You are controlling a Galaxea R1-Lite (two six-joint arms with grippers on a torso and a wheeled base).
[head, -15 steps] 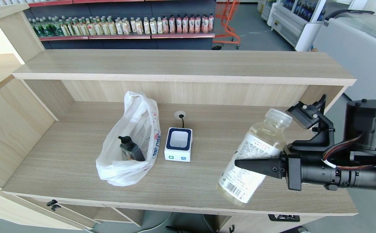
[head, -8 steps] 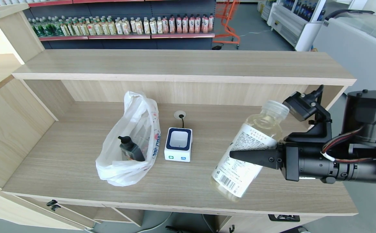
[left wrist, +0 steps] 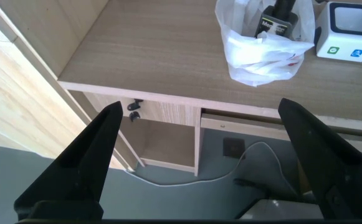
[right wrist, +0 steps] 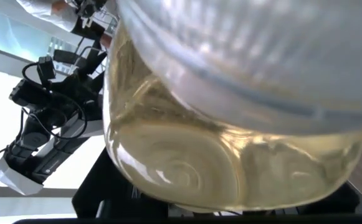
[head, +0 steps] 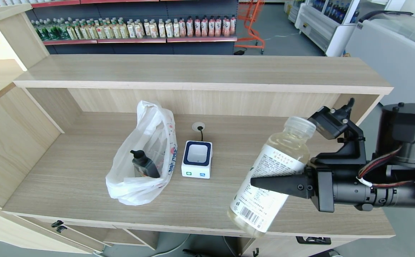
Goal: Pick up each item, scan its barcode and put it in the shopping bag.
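Count of items: one clear bottle (head: 280, 162) of pale yellow liquid, one white plastic shopping bag (head: 150, 134), one dark pump bottle (head: 145, 165) standing inside that bag, and one white barcode scanner (head: 197, 159) just right of the bag on the wooden counter (head: 68, 167).

The right gripper (head: 264, 180) is clamped across the clear bottle's labelled middle, its fingers closed tight against the sides. The bottle hangs tilted above the counter's right front edge, with its cap up and away and its base toward the robot. Its barcode (head: 248, 214) faces upward near the base. It sits right of the scanner and well apart from the bag.

The left gripper (left wrist: 200, 109) hangs off the counter's front edge with its fingers spread wide, holding and touching nothing.
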